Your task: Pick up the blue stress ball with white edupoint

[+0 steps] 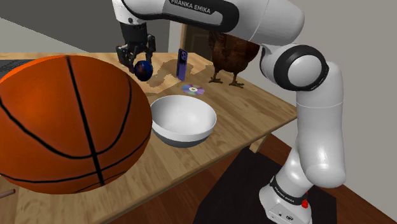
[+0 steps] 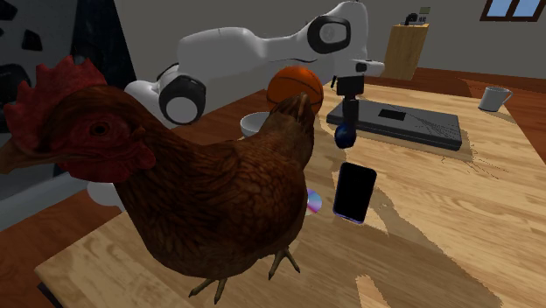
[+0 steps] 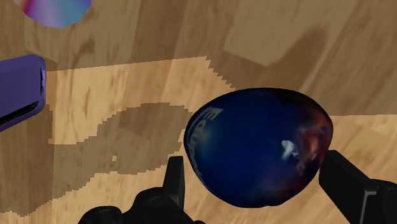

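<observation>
My gripper (image 1: 139,60) is closed on the dark blue stress ball (image 1: 144,70). In the wrist view my two black fingers (image 3: 175,181) press on its opposite sides, spread as wide as the ball (image 3: 254,143) itself, and pale lettering shows on its flank near one finger. The ball hangs over the wooden table (image 1: 254,105). Its shadow lies apart from it on the wood, so I judge it is already clear of the surface. In the shoulder view it sits between the big basketball (image 1: 63,121) and the upright purple phone (image 1: 182,63), above and beyond the white bowl (image 1: 183,118). A shiny disc (image 1: 193,90) lies flat near the phone.

I take the grasp as made and the lift as under way. Most of the ball bulges past my fingertips, so I seem to hold it near its back half rather than across its middle. A soft ball held that way could squirt forward. The next move calls for a steady squeeze and a slow, straight rise, with no swing towards the phone or the brown hen figure (image 1: 232,54).
</observation>
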Motion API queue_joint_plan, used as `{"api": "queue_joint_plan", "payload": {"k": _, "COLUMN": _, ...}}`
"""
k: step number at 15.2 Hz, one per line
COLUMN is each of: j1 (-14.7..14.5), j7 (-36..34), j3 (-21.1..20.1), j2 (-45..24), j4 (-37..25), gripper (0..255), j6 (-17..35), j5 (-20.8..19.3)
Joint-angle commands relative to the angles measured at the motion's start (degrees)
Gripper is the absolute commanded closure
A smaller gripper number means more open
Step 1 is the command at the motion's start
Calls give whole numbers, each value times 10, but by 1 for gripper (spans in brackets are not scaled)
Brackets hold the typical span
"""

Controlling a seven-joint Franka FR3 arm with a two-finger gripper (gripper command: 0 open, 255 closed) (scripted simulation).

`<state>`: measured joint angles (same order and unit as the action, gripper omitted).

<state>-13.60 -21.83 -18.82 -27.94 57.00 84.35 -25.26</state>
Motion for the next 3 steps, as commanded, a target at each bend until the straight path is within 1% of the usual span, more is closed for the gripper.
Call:
{"api": "queue_joint_plan", "payload": {"k": 1, "j1": -8, "j7": 6, "j3": 2, "j2": -14, "j4": -38, "gripper": 255, "j6": -23, "j5": -4}}
{"api": "queue_joint_plan", "payload": {"k": 3, "j1": -9, "j7": 7, "j3": 2, "j2": -14, "j4": -40, "gripper": 255, "j6": -25, "j5": -5}}
